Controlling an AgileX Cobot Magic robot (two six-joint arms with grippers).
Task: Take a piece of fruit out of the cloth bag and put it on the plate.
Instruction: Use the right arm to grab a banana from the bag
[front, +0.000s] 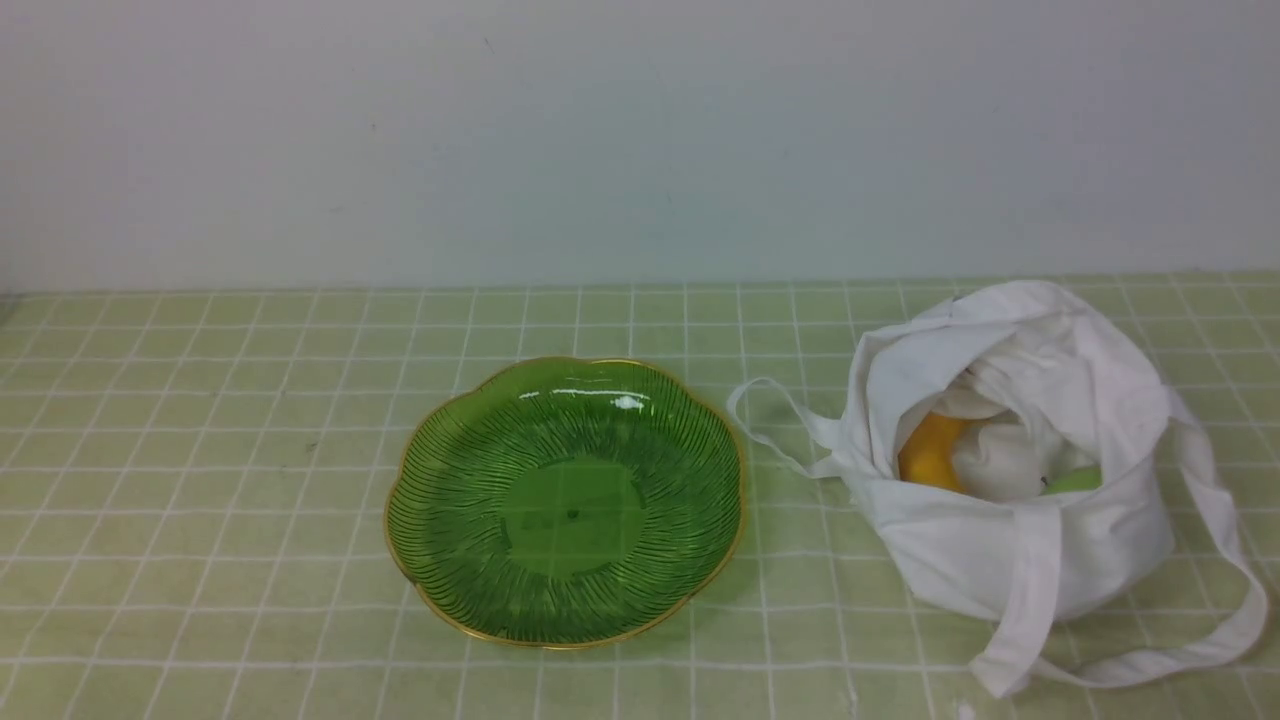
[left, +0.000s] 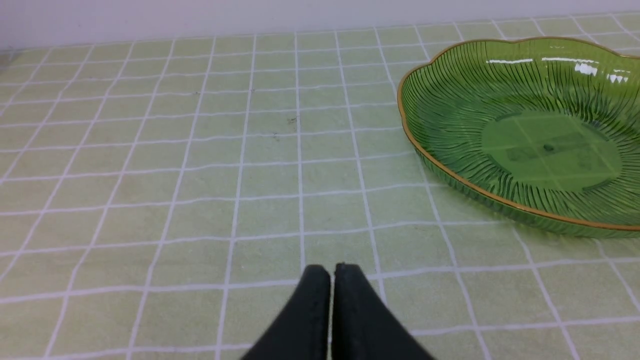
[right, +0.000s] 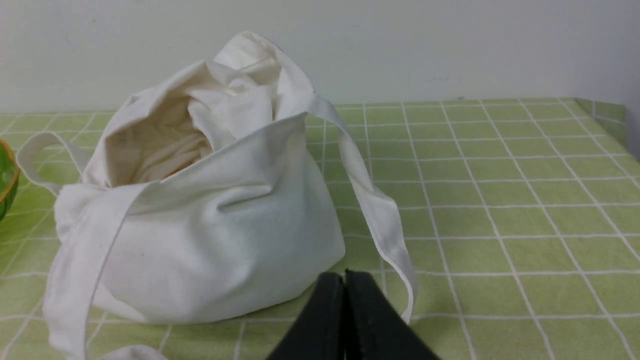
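On the green checked counter (front: 200, 500), your soft white cloth bag (front: 1010, 560) sits with its mouth open, so the round light-green fruit (front: 1072, 481) peeks out from inside, near a yellow-orange fruit (front: 930, 450). Your shallow green glass plate with the gold rim (front: 470, 520) sits bare close to the bag, so the carry should be short. Your left hand (left: 332, 272) and right hand (right: 345, 280) are each pressed together, pinching nothing; the right one is by the bag.

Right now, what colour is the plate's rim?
Gold, on the plate; clearest in the left wrist view.

Green checked tablecloth (front: 200, 500), yellow-orange fruit (front: 930, 450)
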